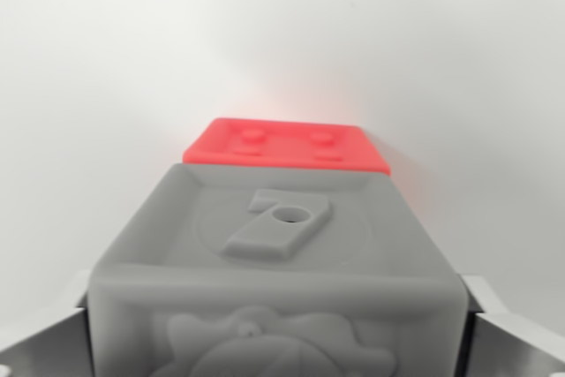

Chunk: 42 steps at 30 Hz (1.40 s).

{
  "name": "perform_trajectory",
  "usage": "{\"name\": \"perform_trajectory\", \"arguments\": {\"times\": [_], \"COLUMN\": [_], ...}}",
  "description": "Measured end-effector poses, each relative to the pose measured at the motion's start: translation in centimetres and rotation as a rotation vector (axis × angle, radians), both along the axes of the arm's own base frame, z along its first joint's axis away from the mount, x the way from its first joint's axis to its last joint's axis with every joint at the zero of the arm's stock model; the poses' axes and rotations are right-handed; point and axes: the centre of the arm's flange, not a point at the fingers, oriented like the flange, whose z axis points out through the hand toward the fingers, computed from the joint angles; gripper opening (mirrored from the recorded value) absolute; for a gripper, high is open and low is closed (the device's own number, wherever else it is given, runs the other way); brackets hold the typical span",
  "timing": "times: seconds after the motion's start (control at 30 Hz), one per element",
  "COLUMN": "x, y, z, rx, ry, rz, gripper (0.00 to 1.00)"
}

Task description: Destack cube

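- Grey cube (pixel 278 280) fills the lower half of the wrist view, seen from above and slightly from one side; its top face carries a raised numeral 7 with a round hole in it, framed by a raised rim
- Front face of the grey cube, at the bottom edge of the view, bears a relief figure with scalloped outlines, cut off by the frame
- Red cube (pixel 287 145) lies just beyond the grey cube's far edge; only its top face shows, with raised marks on it, and the rest is hidden behind the grey cube
- Whether the two cubes touch, or which one stands higher, cannot be told from this view
- Gripper (pixel 278 342) flanks the grey cube: one pale metal finger (pixel 48 328) stands at the wrist view's left and the other at the wrist view's right, each right against a side of the cube, so the jaws appear closed on the grey cube
- Fingertips themselves show at the lower left and lower right of the frame
- White surface (pixel 282 33) extends behind both cubes and fills the upper half of the view; a faint red glow tints it just above the red cube
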Motion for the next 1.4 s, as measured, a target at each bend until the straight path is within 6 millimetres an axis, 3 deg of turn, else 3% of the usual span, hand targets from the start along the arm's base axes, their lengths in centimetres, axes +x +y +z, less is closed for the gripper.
{"name": "perform_trajectory", "arguments": {"times": [0.93, 1.4], "x": [0.0, 0.1], "y": [0.0, 0.0], "z": [0.1, 2.4], "rx": [0.0, 0.0], "ry": [0.0, -0.004], "rz": [0.0, 0.0], "gripper": [0.0, 0.0]}}
